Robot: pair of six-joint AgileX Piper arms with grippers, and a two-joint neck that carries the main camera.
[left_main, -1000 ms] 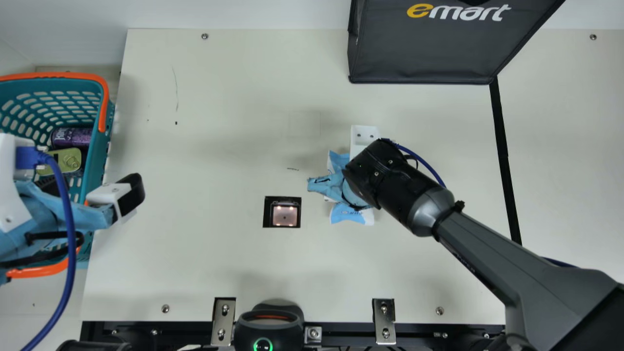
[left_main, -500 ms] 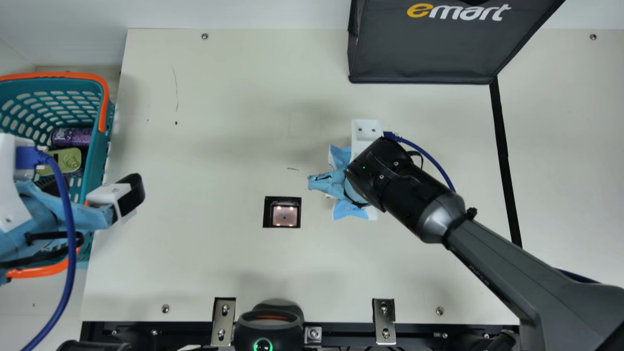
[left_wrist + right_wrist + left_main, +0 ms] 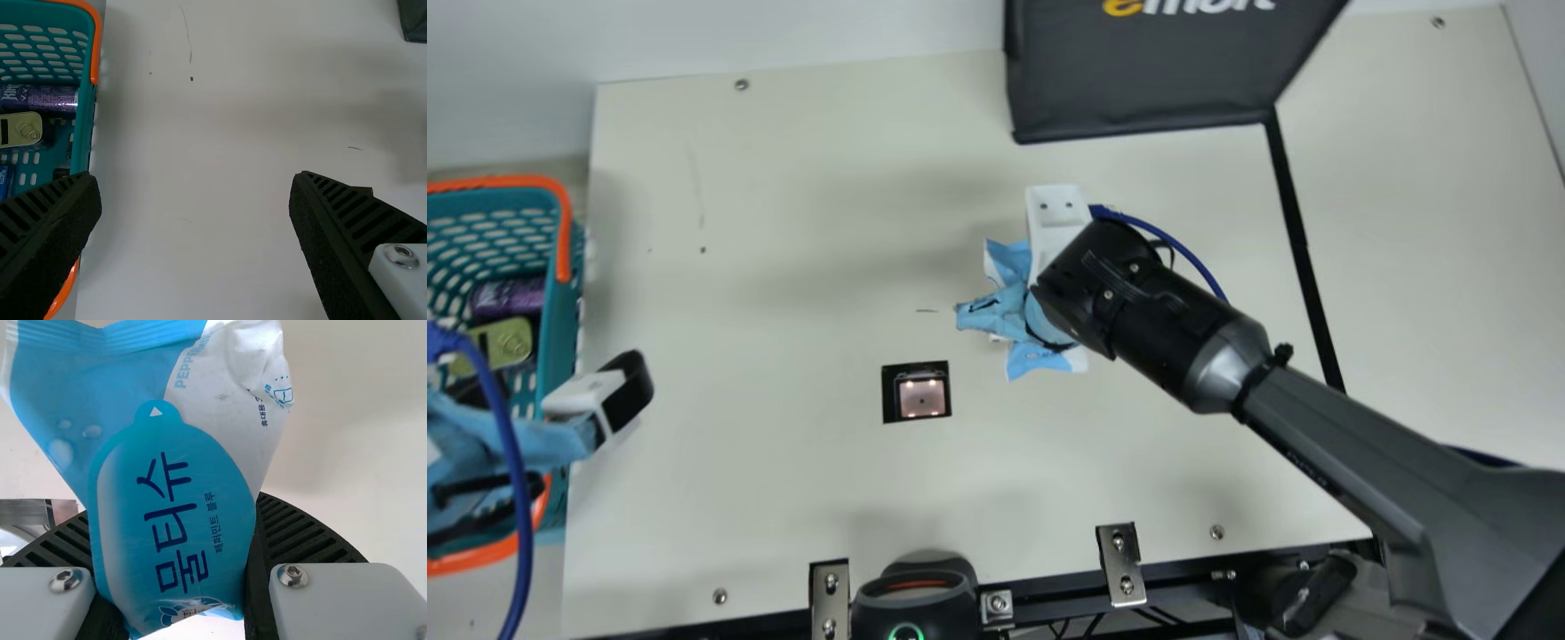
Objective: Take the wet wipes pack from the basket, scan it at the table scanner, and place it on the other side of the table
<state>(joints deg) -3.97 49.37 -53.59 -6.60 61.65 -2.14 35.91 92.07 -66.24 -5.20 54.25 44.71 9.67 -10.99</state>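
Around the right claw [image 3: 1014, 313] the cream bench [image 3: 783, 267] spreads on every side. Beyond it and to its right stands the boxy black fabric bag [image 3: 1147, 80], the biggest obstacle on that far side. A narrow black strip [image 3: 1303, 249] runs from the bag's corner along the claw's right and passes under the grey arm. To the claw's left and nearer the robot, just beside it, the small square scanner [image 3: 922, 397] with its black frame and pinkish window is set into the bench, and the rounded black device [image 3: 916, 609] with a glowing green ring sits farther off at the near edge

Below the left claw [image 3: 596, 396], the teal perforated plastic basket [image 3: 560, 347] with orange handles has its wall right under it; inside are a shiny purple can [image 3: 43, 99] and a yellow-green tin [image 3: 21, 129]

The left claw is spread wide, with nothing between its ribbed black fingers [image 3: 50, 230]. The right claw is closed around the blue-and-white plastic wet wipes pack [image 3: 167, 473], ribbed fingers [image 3: 293, 533] pressing both sides; in the main view the pack's ends poke out beneath it. Whether the pack touches the bench, I can't tell
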